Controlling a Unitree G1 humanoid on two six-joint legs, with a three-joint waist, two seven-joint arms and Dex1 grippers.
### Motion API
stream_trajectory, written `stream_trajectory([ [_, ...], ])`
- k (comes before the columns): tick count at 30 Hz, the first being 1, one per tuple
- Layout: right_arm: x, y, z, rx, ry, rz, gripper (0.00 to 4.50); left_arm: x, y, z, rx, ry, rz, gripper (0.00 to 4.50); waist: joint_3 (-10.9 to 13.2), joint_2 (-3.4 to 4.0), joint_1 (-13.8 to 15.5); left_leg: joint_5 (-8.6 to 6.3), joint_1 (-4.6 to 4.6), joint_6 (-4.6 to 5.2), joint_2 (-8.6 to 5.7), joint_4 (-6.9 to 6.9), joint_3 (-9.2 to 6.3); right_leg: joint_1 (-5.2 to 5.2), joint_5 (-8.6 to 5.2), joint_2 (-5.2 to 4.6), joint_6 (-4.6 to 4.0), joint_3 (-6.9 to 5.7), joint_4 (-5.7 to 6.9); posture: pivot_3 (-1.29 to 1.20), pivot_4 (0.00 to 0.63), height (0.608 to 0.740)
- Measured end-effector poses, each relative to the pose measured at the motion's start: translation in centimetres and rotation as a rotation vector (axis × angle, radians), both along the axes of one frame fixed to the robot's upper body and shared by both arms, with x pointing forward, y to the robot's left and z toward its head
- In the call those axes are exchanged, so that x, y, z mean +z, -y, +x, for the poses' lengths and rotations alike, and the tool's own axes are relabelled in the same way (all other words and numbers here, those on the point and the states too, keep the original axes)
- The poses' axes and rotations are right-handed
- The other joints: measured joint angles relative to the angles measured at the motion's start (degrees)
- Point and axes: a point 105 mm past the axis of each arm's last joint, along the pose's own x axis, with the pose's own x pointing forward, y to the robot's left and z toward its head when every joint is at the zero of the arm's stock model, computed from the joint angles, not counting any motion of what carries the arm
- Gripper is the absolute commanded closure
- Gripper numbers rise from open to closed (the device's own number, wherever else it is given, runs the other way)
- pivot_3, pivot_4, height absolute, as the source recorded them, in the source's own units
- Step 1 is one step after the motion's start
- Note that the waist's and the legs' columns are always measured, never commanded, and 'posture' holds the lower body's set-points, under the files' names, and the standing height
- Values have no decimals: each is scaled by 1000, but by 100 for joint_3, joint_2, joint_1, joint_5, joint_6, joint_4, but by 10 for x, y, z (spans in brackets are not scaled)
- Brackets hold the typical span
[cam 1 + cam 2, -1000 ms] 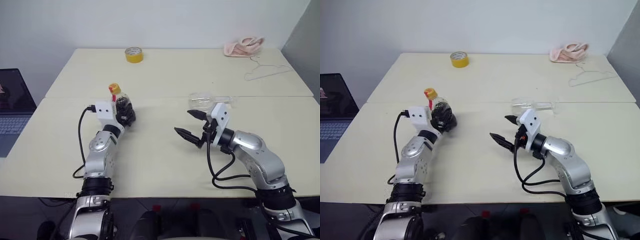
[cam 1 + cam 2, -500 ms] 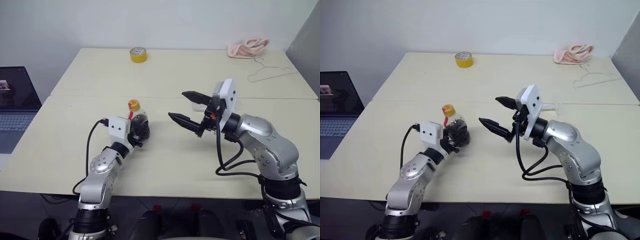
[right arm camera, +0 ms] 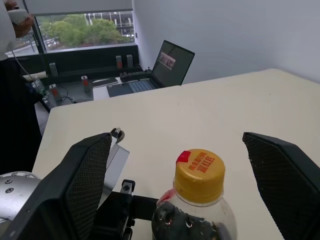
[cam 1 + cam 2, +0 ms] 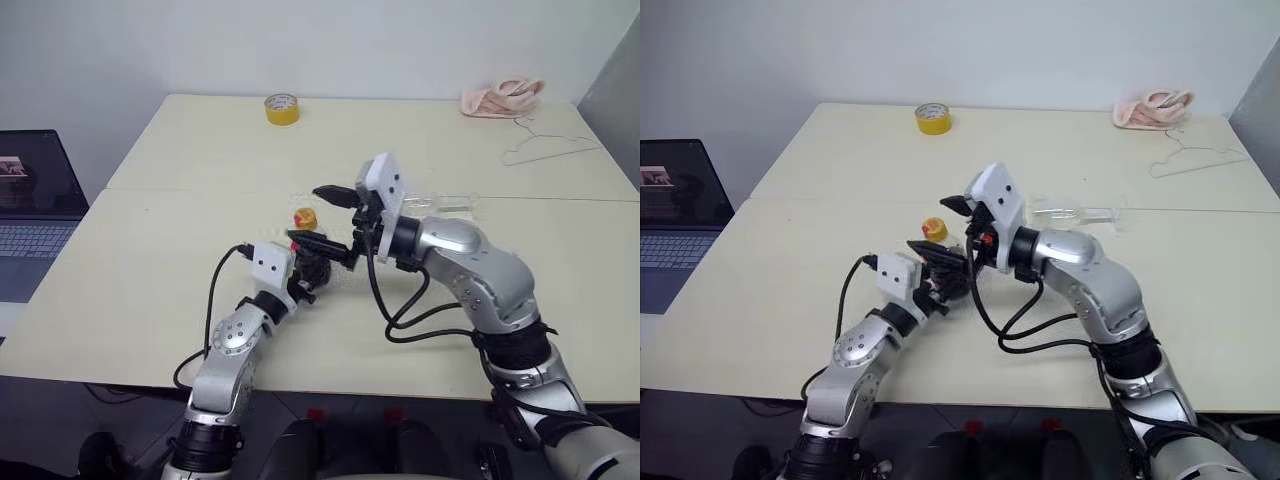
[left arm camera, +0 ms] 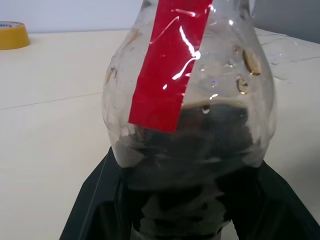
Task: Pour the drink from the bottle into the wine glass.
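Left gripper, clamped on the bottle, has carried it rightward to table centre while the wide-open right gripper has swung in to straddle the yellow cap: uncapping next; wine glass lies behind.

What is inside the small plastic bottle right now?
The bottle holds a dark, nearly black drink in its lower half; above that it is clear with some droplets. A red strip and the left hand's fingers cover part of the inside.
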Motion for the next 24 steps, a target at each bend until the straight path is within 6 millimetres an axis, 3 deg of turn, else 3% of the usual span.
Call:
stream_trajectory([
  [17,-14,-9,23,-139,-23,-1,0,-2,3,-8,8,8,-10,2450,0,1,-25,0,0,0,2,-4,4,-10,0,2,0,4,7,0,150,740],
  [24,-12,-14,21,-123,-22,9,2316,-1,3,-7,8,11,-11,2451,0,1,-38,0,-1,0,3,-5,5,-15,0,3,0,5,9,0,150,740],
])
